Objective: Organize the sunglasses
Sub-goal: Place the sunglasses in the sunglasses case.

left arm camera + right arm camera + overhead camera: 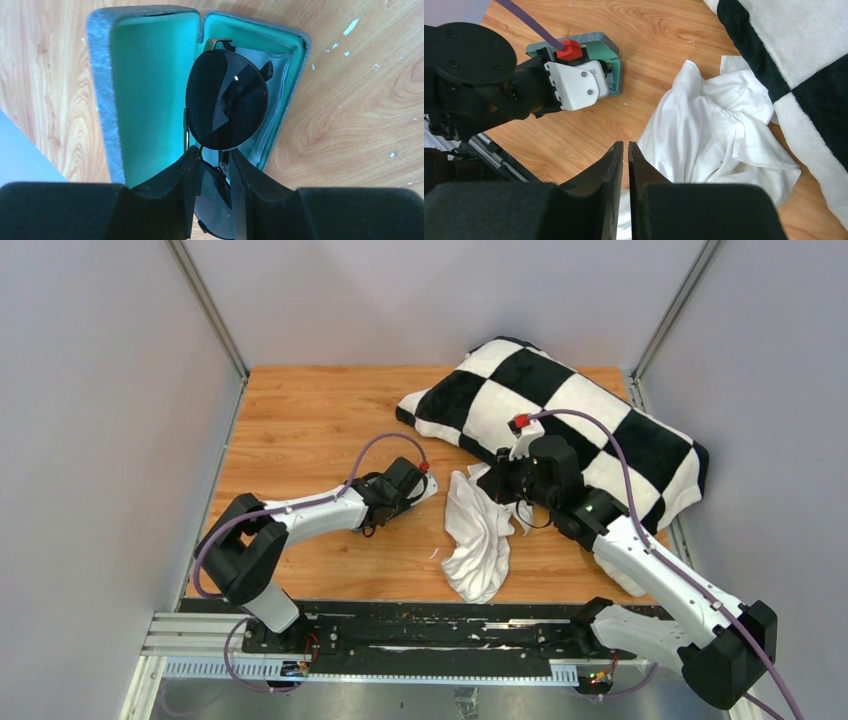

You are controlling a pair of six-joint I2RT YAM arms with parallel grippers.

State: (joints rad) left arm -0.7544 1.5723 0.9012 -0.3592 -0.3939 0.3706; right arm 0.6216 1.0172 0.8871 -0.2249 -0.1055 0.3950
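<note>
Top external view
Left gripper (420, 488): stretched out over the wooden table (300, 420). Its head hides the open case below it.
Right gripper (497, 483): just to the right of the case's spot, over a crumpled white cloth (480, 535).
Checkered pillow (560, 410): black and white, further right of the case and behind the white cloth.
Sunglasses: not visible from here.

Left wrist view
Case (145, 75): grey-blue outside, mint-green inside, lying wide open on the table.
Sunglasses (226, 102): thin black frame with dark lenses. One lens is above the case's right half and the other is down between the fingers.
Pale cloth (275, 95): lies in that right half, under the lens.
Left gripper: part open around the sunglasses near the bridge.
Contact with the case: cannot tell.

Right wrist view
Right gripper: fingers (611, 165) pressed nearly together with only a slit between them, holding nothing.
Case: its rounded end shows from under the left arm's white wrist.
White cloth: right of the case, with its far edge against the checkered pillow.
</note>
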